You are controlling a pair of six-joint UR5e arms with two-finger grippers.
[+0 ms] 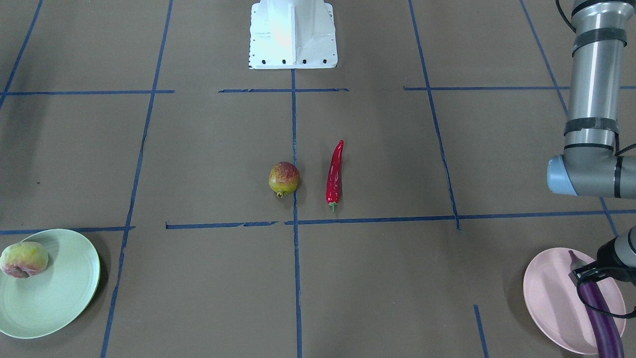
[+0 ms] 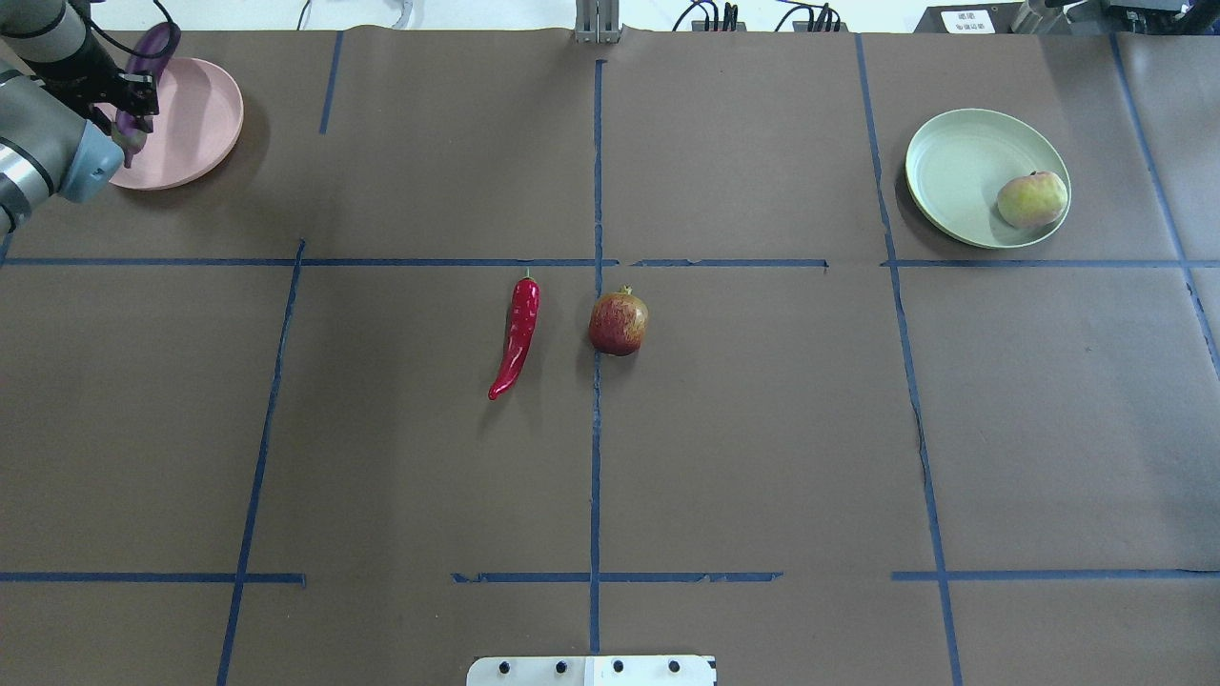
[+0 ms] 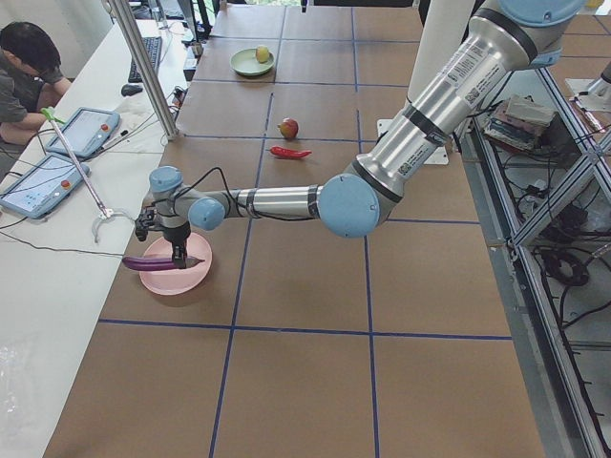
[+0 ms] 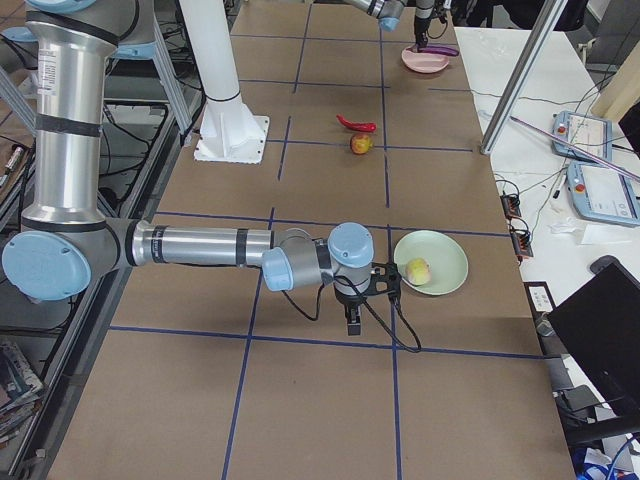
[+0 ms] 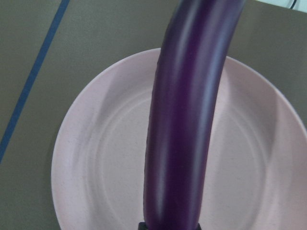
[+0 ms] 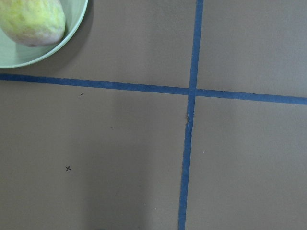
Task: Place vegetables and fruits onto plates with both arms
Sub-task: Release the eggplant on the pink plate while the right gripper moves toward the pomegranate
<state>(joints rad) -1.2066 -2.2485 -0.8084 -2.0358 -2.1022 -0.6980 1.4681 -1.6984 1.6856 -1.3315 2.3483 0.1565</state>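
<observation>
Taking the overhead view as a clock face with 12 at the far edge of the table [image 1: 208, 149], the pale pink plate [image 1: 546, 293] sits at about 10 o'clock and the pale mint green plate [image 1: 54, 293] at about 2 o'clock, 1 near each arm. The left end effector [image 1: 585, 278] is letting go of the long purple eggplant [image 1: 598, 313], having gripped it nearer its pale cap than its tip. The eggplant lies roughly level across the middle of the pink plate. Whether it touches the plate cannot be told. Its length overhangs the rim, which is probably why it was carried lengthwise over the centre, so that it settles instead of tipping off.

The green-and-pink peach [image 1: 24, 259] rests on the green plate, close to the rim on the side away from the table's centre. The right end effector [image 4: 355, 318] points down over bare table just beside that plate. It shows only in the side view, fully open, and nothing is seen in it.

At the table's centre are the 2 things not yet plated. The red chili pepper [image 1: 335, 174] lies just at 9 o'clock of the round pomegranate [image 1: 283, 179], near it but apart. That puts the vegetable on the left arm's side and the fruit on the right arm's. The pairing suggests vegetables go to pink and fruits to green
</observation>
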